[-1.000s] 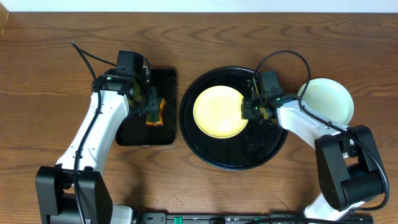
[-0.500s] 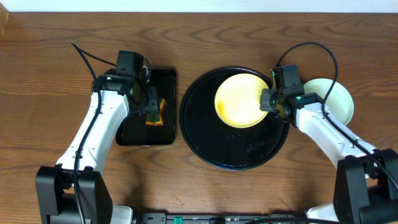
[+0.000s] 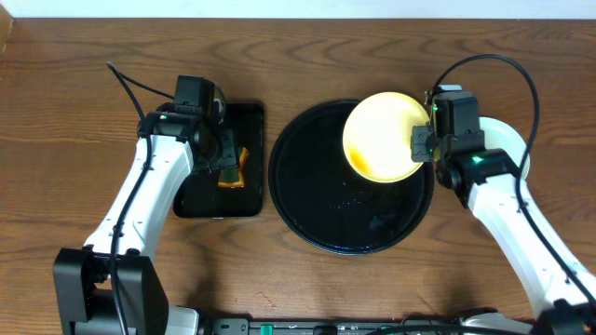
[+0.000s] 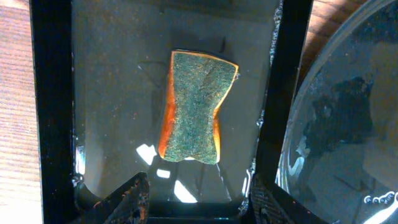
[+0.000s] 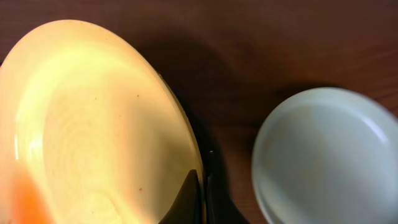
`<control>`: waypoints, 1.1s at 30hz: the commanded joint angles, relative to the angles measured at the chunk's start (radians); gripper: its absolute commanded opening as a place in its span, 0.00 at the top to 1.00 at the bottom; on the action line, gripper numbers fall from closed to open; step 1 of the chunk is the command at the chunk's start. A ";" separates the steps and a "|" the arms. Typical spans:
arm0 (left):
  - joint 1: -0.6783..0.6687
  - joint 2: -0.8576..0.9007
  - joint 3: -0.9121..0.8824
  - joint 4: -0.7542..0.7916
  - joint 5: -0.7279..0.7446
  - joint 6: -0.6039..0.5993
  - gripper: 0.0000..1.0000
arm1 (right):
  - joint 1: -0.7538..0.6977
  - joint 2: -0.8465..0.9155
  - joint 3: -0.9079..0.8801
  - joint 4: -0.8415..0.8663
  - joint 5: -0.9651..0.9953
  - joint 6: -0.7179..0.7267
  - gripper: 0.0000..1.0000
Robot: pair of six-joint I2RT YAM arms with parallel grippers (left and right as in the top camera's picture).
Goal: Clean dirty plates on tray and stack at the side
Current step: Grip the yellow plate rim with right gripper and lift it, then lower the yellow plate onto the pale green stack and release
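My right gripper (image 3: 424,144) is shut on the right rim of the pale yellow plate (image 3: 384,137), holding it tilted over the far right edge of the round black tray (image 3: 317,219). In the right wrist view the fingers pinch the yellow plate's (image 5: 93,124) rim, one on each side, at the gripper (image 5: 202,199). A pale mint plate (image 5: 323,155) lies on the table to the right; it shows as a pale mint plate (image 3: 512,144) partly under the arm in the overhead view. My left gripper (image 4: 199,202) hangs open above a sponge (image 4: 196,109).
The green and orange sponge (image 3: 231,169) lies in a wet rectangular black tray (image 3: 200,200) left of the round tray. The round tray's rim (image 4: 348,124) sits close beside the rectangular tray (image 4: 99,93). Water drops show on the round tray's floor.
My right gripper has lifted the yellow plate from the tray's middle and carried it to the right and back, toward the mint plate. The left arm has stayed still.
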 commanded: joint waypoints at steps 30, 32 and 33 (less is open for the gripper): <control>0.000 0.004 -0.002 0.013 -0.009 -0.005 0.45 | 0.399 -0.081 0.002 0.287 0.894 -0.505 0.99; 0.000 0.004 -0.002 0.013 -0.008 -0.005 0.46 | 0.399 -0.081 0.002 0.287 0.894 -0.492 0.99; 0.000 0.004 -0.002 0.014 -0.009 -0.005 0.46 | 0.399 -0.081 0.002 0.286 0.894 -0.477 0.99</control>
